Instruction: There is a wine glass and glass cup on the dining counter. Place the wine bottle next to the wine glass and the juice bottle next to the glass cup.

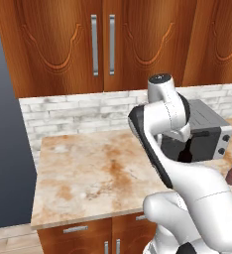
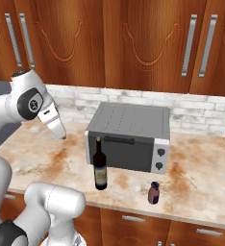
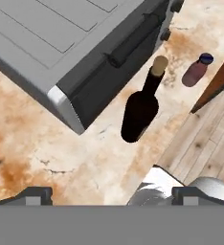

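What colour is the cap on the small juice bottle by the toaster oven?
Dark blue, on the reddish-maroon juice bottle; clearest in the hand view.

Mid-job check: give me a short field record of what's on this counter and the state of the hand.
surface: marbled wall counter under wood cabinets
wine bottle: upright, in front of the toaster oven, near the counter's front edge
juice bottle: upright, to the wine bottle's right in the right base view, apart from it
hand: open, holding nothing, above and apart from the wine bottle
bottles moved: neither picked up yet
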